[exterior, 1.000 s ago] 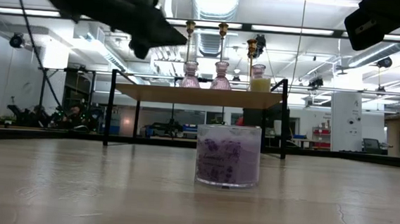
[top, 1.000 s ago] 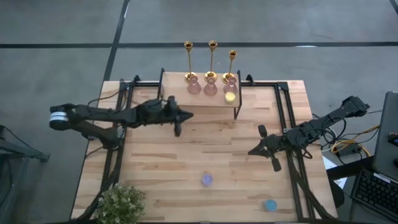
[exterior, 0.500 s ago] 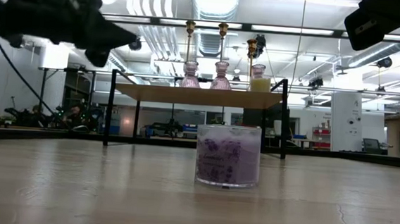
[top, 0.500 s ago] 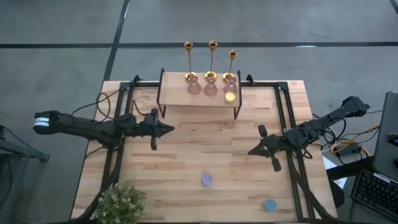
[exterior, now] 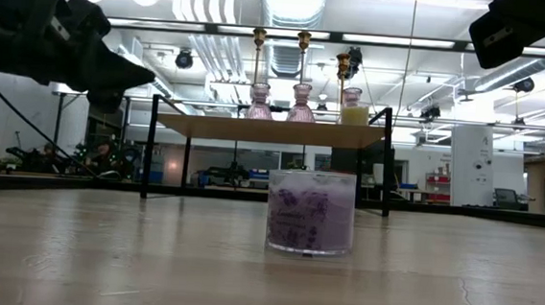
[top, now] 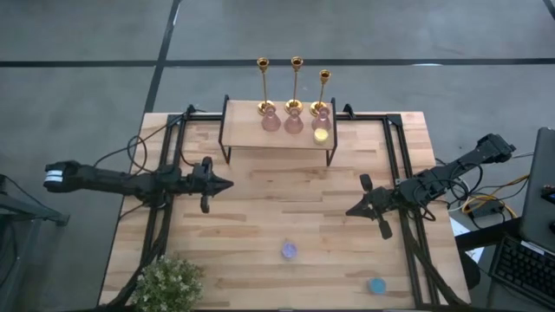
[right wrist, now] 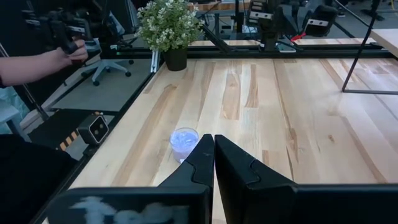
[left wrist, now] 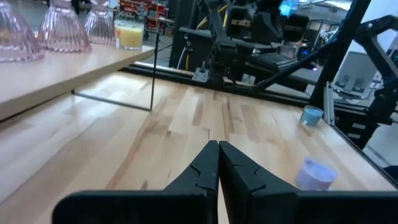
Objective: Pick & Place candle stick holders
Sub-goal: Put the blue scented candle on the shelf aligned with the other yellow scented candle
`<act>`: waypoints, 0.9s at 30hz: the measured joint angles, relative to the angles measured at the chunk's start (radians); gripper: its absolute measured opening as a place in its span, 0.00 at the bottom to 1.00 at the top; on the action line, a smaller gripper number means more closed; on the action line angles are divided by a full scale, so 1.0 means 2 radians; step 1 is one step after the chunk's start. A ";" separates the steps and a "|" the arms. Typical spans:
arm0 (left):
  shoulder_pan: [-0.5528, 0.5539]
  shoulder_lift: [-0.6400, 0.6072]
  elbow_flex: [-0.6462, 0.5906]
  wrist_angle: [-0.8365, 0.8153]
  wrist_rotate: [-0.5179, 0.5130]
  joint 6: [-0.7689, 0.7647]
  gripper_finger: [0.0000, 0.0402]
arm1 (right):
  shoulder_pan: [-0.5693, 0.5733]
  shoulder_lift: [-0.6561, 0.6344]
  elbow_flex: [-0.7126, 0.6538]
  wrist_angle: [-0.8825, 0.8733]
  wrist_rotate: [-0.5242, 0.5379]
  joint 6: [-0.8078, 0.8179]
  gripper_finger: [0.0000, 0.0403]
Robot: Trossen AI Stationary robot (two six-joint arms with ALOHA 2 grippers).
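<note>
Three shiny gold metal candlesticks (top: 296, 84) stand upright on the raised wooden shelf (top: 277, 137); left end effector (top: 227, 184) and right end effector (top: 349, 213) hover empty over the worktop, fingers together

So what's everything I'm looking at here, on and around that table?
candle stick holders: three, gold stems on gold bases, in a row on the shelf
shelf: one, wood top on black legs, table's far edge
yellow candle: one, on the shelf by the right holder
purple candle: one, table's near middle
blue candle: one, near right corner
potted plant: one, green, near left corner
person's hand: one, beyond the table
left gripper: shut, empty, left of centre
right gripper: shut, empty, right side
</note>
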 joint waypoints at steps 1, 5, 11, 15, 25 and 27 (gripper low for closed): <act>0.000 -0.003 0.000 0.001 0.001 0.000 0.03 | 0.000 0.000 0.000 0.000 0.000 0.000 0.02; 0.000 -0.025 0.000 -0.003 0.001 0.010 0.03 | 0.000 0.000 0.000 0.001 0.000 -0.002 0.02; 0.000 -0.066 -0.001 -0.013 0.001 0.039 0.03 | 0.000 0.000 0.000 0.019 0.000 -0.002 0.02; 0.000 -0.095 -0.001 -0.026 0.002 0.044 0.04 | 0.000 0.000 0.000 0.037 0.000 0.006 0.02; 0.000 -0.162 0.007 -0.090 0.012 0.035 0.04 | 0.000 0.000 0.000 0.042 -0.013 0.073 0.02; 0.000 -0.169 0.007 -0.108 0.012 0.037 0.04 | 0.001 0.002 0.000 0.042 -0.035 0.081 0.02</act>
